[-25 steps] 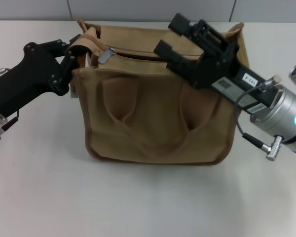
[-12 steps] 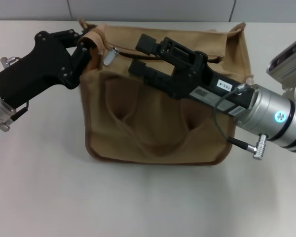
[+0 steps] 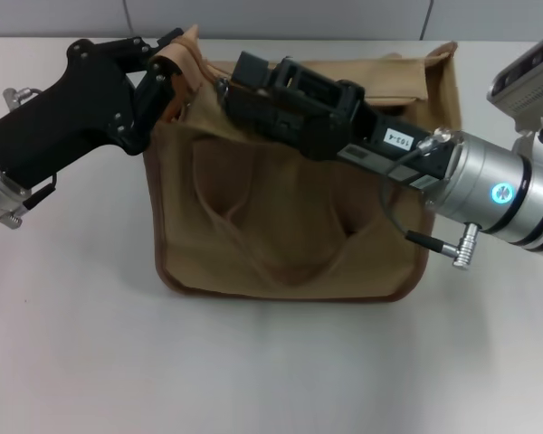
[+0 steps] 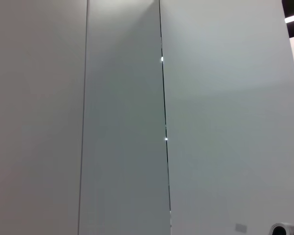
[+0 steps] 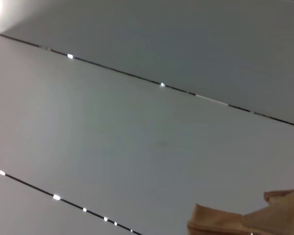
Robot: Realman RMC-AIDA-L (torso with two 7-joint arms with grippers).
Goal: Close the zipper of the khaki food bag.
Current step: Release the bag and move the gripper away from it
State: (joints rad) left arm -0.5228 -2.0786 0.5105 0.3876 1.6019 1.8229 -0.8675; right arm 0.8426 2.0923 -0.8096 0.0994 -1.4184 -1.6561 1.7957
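Note:
The khaki food bag (image 3: 290, 226) stands upright on the white table, its front with one looped handle facing me. My left gripper (image 3: 169, 74) is at the bag's top left corner, shut on a fold of the tan fabric there. My right gripper (image 3: 232, 90) reaches across the top of the bag from the right, its tip at the left end of the opening, close to the left gripper. The zipper line and its silver slider are mostly hidden behind the right gripper. A scrap of the bag (image 5: 255, 220) shows in the right wrist view.
The white table (image 3: 253, 362) extends in front of the bag and to both sides. A grey panelled wall (image 4: 161, 122) stands behind. The right arm's silver wrist (image 3: 498, 194) hangs beside the bag's right edge.
The right gripper has moved left along the bag's top to the spot where the slider showed and now covers most of it. The left gripper has lifted the bag's corner slightly.

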